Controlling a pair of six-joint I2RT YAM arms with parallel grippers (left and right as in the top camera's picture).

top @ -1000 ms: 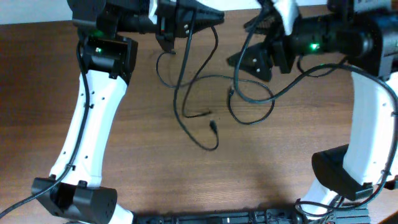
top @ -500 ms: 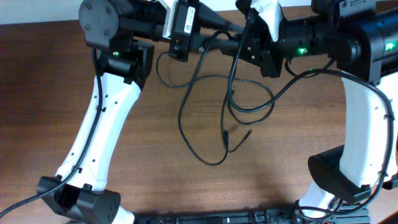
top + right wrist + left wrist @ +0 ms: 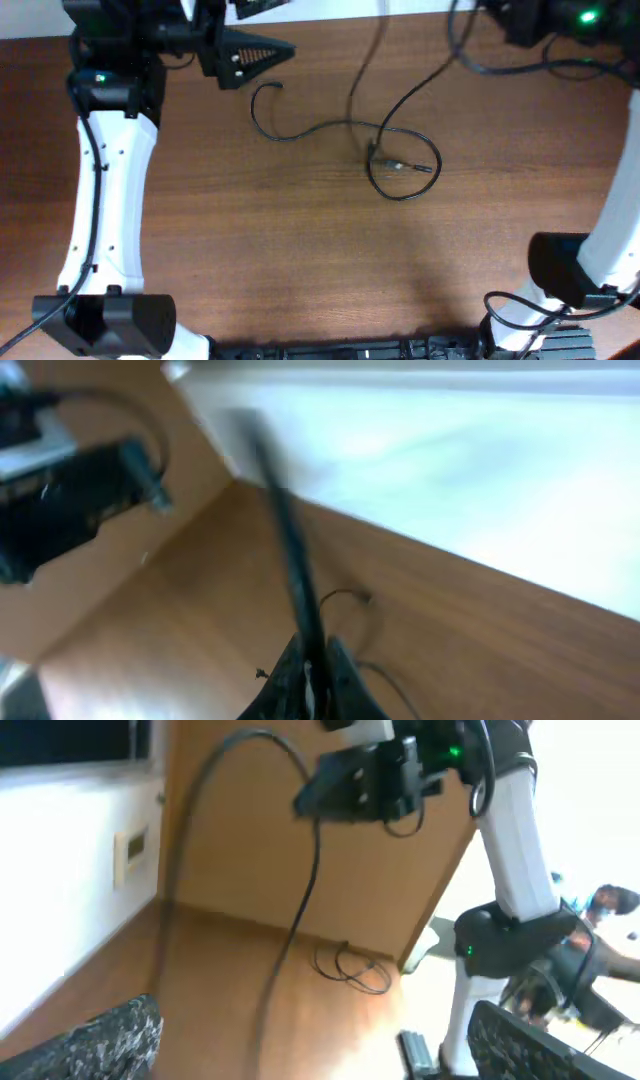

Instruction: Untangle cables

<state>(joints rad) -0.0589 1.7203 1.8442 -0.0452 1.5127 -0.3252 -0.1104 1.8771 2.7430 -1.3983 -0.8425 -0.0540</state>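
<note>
Cables (image 3: pixel 398 166) lie partly looped at centre of tabletop (image 3: pixel 250 260); we judge untangling half done. Right pincer (image 3: pixel 312 678) clamps one lifted cable (image 3: pixel 288 560); left pincer (image 3: pixel 318 1045) stands apart, empty.

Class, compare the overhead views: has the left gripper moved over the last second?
Yes. The left gripper has shifted left, farther from the cable loop, which stayed put.

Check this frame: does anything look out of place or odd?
One cable is strung up off the table, pinched in the shut right tool; a loose loop lies flat below. Expected for untangling; nothing looks damaged.
</note>
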